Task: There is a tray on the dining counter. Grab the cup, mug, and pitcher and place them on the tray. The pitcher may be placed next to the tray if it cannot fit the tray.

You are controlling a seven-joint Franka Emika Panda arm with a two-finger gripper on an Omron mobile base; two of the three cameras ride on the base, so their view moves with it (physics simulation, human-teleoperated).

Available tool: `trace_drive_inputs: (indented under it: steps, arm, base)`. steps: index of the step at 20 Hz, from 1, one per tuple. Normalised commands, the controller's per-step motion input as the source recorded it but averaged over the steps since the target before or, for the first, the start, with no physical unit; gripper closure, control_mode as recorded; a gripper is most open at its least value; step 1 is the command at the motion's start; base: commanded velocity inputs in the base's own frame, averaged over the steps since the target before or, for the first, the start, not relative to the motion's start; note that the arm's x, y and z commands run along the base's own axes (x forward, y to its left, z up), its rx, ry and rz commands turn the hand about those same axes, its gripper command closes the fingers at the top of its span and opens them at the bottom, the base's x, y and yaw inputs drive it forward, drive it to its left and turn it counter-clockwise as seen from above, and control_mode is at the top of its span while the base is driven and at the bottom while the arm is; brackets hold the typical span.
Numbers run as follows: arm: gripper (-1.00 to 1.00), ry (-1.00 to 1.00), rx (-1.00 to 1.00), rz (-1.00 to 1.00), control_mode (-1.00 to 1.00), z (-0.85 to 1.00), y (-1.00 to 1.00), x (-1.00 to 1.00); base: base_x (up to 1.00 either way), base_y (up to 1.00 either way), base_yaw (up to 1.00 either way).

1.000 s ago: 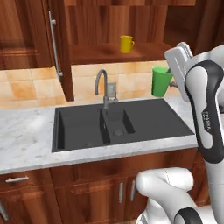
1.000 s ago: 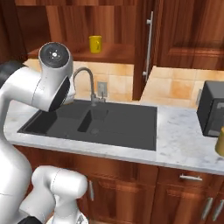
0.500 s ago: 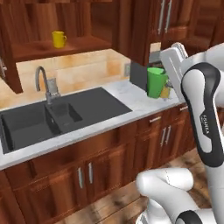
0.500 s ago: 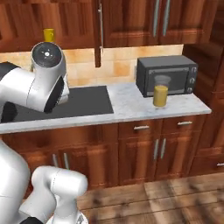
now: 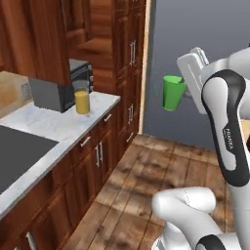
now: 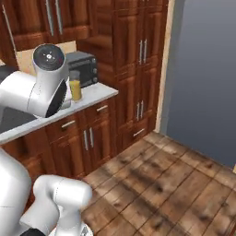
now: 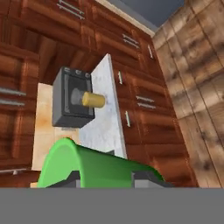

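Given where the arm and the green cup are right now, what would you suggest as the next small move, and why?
Probably keep the end effector shut on the cup and keep turning the base until the tray comes into sight. The cup hangs in the air over the wooden floor, while the pitcher stands on the marble counter by the microwave.

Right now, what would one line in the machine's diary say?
holding: small bright green tapered cup | gripper: shut on it, mid-air | clear glass pitcher of orange liquid: on marble counter by microwave
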Motion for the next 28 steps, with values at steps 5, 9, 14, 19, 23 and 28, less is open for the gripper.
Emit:
trace_drive_inputs:
  steps: [5, 9, 14, 19, 23, 28]
  arm:
    - [1.0, 0.0, 0.0, 0.0, 1.0, 0.0, 0.0, 0.0]
    - [1.0, 0.0, 0.0, 0.0, 1.0, 0.0, 0.0, 0.0]
    - [1.0, 0.0, 0.0, 0.0, 1.0, 0.0, 0.0, 0.0]
    - [1.0, 0.0, 0.0, 0.0, 1.0, 0.0, 0.0, 0.0]
    - [1.0, 0.0, 0.0, 0.0, 1.0, 0.0, 0.0, 0.0]
    - [1.0, 0.0, 0.0, 0.0, 1.0, 0.0, 0.0, 0.0]
  base:
    - [-0.27, 0.07, -0.95]
    - [-0.28, 0.02, -0.94]
    - [-0.27, 0.06, -0.94]
    - [-0.26, 0.04, -0.93]
    - [-0.26, 0.04, -0.92]
    - [-0.27, 0.03, -0.9]
